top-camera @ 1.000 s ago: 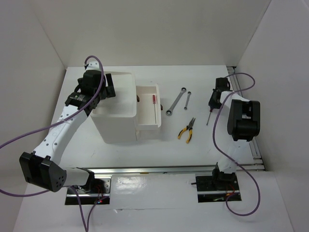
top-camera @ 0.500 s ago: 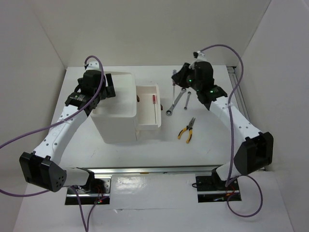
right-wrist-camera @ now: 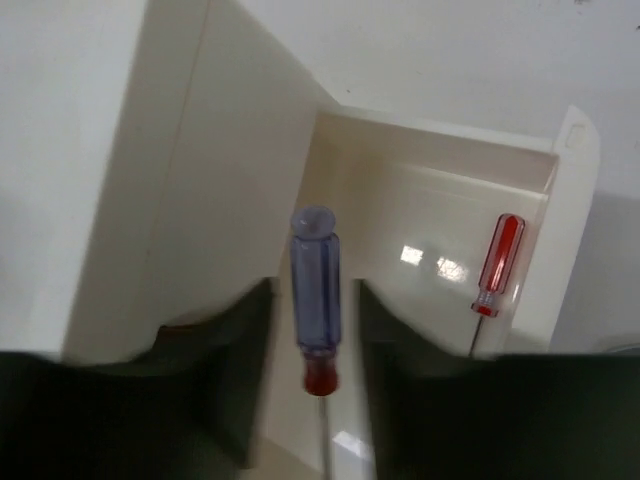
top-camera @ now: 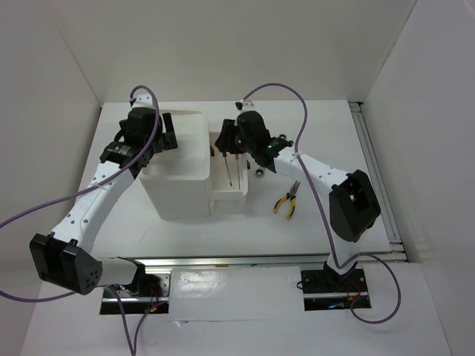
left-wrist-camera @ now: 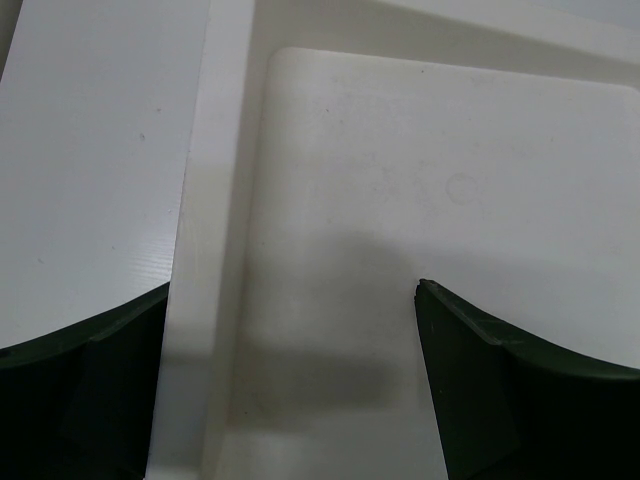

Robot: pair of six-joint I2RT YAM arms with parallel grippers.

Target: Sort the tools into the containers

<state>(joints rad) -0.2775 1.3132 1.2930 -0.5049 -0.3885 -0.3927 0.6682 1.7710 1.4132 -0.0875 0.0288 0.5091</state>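
The white box (top-camera: 178,194) stands left of centre with one drawer (top-camera: 243,190) pulled out to the right. A red-handled screwdriver (right-wrist-camera: 497,262) lies in the drawer. My right gripper (top-camera: 226,142) hovers over the drawer's far end. Its jaws are open, with the purple-handled screwdriver (right-wrist-camera: 315,265) between the fingers (right-wrist-camera: 240,350) and a gap on each side. Its thin shaft (top-camera: 225,170) points toward me. My left gripper (left-wrist-camera: 290,330) is open and empty just above the box's recessed top tray (left-wrist-camera: 420,150). The green-handled screwdrivers are out of view.
Yellow-handled pliers (top-camera: 286,199) lie on the table right of the drawer. One ring end of the silver wrench (top-camera: 260,173) peeks out under the right arm. A rail runs along the table's right edge (top-camera: 375,178).
The right arm has swung from the table's right side across to above the open drawer, bringing the purple-handled screwdriver. The left arm has not moved.
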